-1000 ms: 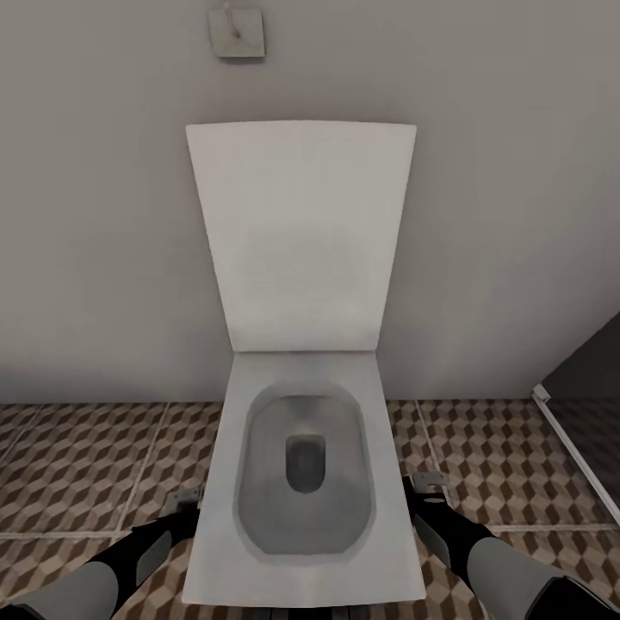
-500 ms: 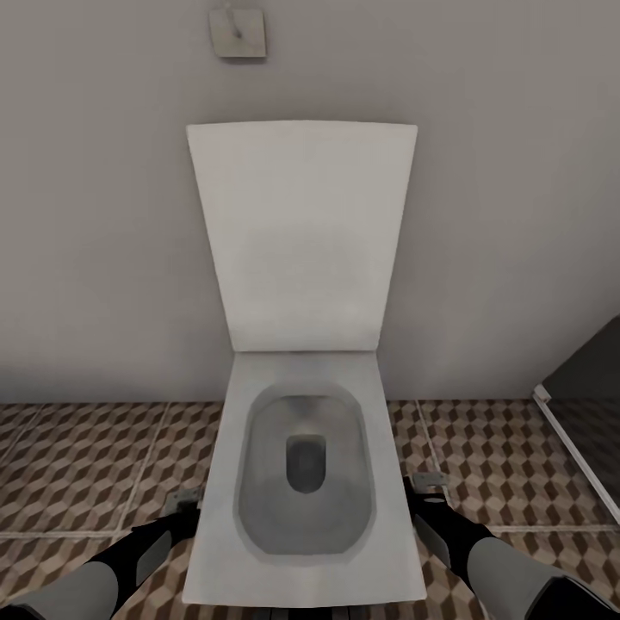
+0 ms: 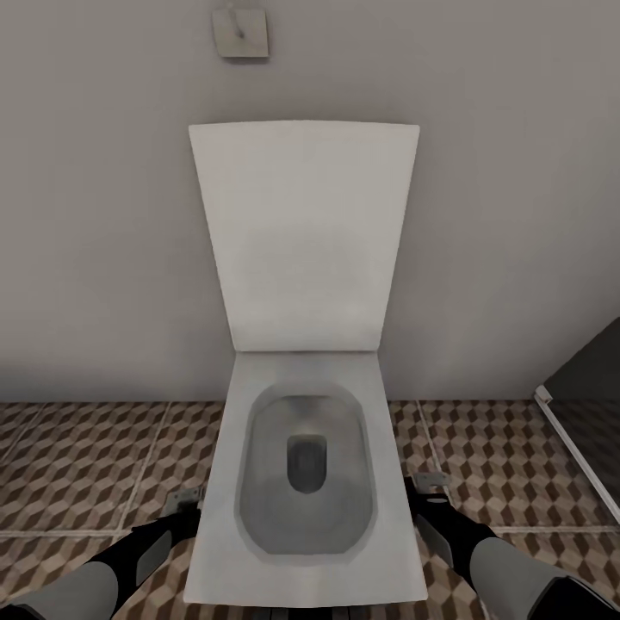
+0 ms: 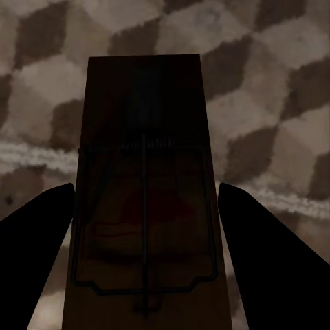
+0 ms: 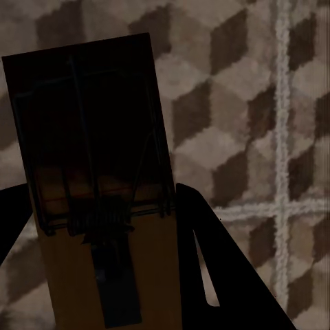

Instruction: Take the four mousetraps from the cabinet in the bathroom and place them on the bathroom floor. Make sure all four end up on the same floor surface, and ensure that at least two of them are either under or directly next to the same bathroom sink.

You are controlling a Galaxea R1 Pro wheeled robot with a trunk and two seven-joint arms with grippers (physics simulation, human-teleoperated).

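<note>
My left gripper (image 4: 146, 189) is shut on a brown wooden mousetrap (image 4: 144, 117), whose dark wire parts face the camera, above the cube-pattern bathroom floor (image 4: 275, 103). In my right gripper (image 5: 103, 189), also shut, a second mousetrap (image 5: 89, 124) hangs over the same tiling (image 5: 240, 103). In the head view the left gripper (image 3: 185, 499) and the right gripper (image 3: 428, 484) hang low on either side of a toilet, above the floor (image 3: 77, 465). The cabinet and the sink are out of view.
A white toilet (image 3: 215, 517) with its lid raised (image 3: 303, 232) stands directly ahead against a grey wall. A small square plate (image 3: 240, 33) is on the wall above it. A dark panel with a white frame (image 3: 573, 439) runs along the right.
The whole head picture has slid a few pixels to the right, so the camera has turned slightly. Both arms keep their places beside the toilet.
</note>
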